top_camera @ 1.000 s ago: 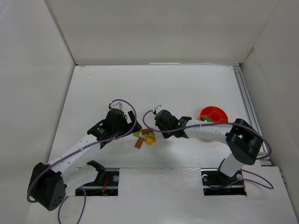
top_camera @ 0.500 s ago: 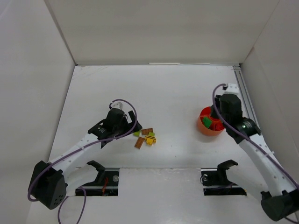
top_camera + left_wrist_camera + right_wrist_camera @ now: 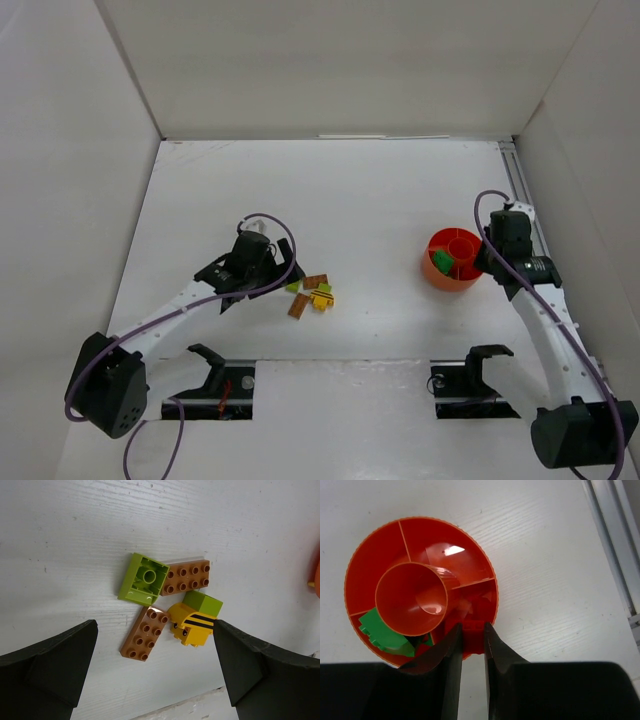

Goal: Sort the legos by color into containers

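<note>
1. Currently the loose legos (image 3: 310,293) lie in a tight cluster on the table (image 3: 380,190), left of its middle and toward the near edge.
   - An upturned lime brick (image 3: 145,578) touches a brown plate (image 3: 186,576).
   - A second brown plate (image 3: 145,639) lies just beside them.
   - A yellow piece (image 3: 190,627) with black stripes has a small lime block (image 3: 202,603) against it.
2. The left gripper (image 3: 283,270) hovers over that cluster with its jaws spread wide and nothing between them. In the wrist view one finger shows on each side of the cluster.
3. The bowl (image 3: 370,570) stands near the table's right edge. Green bricks (image 3: 382,632) sit in one outer compartment. The neighbouring compartment shows red shapes that are hard to separate from the bowl's own colour.
4. The right gripper (image 3: 472,628) is at the bowl's rim, its jaws pressed almost together with only a slit between. Something red sits at the tips, and I cannot tell whether it is a brick or the bowl's wall.
5. These pieces look rigid, light and smooth, so a nudge would likely skid or flip them.
   - Pinching across two flat side walls seems safer than gripping over the studs.
   - The thin plates probably need a low grip on their long edges.
   - The lime block may lift together with the yellow piece.
</note>
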